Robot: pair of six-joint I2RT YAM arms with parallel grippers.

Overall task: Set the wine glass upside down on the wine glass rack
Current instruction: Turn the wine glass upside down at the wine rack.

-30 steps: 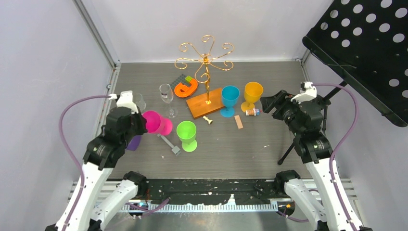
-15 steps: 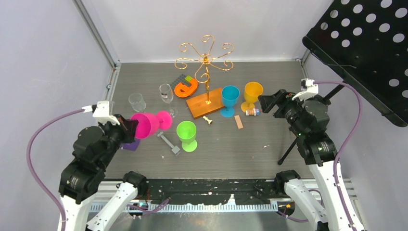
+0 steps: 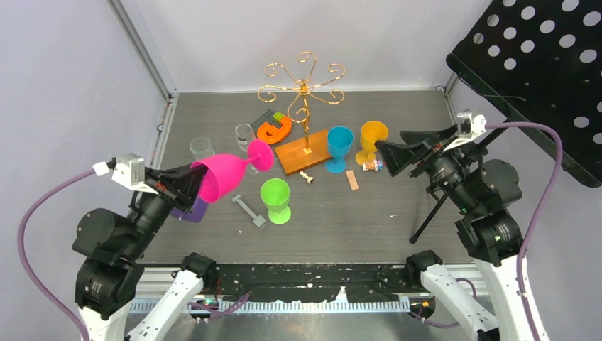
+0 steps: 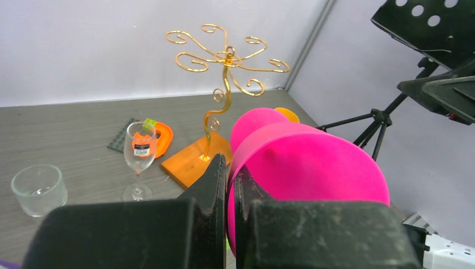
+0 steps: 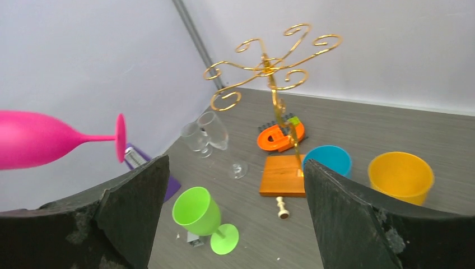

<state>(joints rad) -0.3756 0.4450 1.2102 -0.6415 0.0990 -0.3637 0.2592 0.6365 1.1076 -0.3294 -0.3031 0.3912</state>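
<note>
Two L fingers [image 4: 212, 188] clamp pink glass [image 3: 223, 176] rim.

left arm [image 3: 106, 241]: black joints, white lower links | right arm [image 3: 490, 227]: same | cables [image 3: 518, 126]: purple | right tool [image 5: 234, 168]: scuffed black fingers [image 5: 347, 218]

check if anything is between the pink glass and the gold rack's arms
Nothing visible blocks the way. The pink wine glass is held on its side in the left gripper, with open air up to the curled arms of the rack. A clear wine glass stands beside the base, lower than those arms.
</note>
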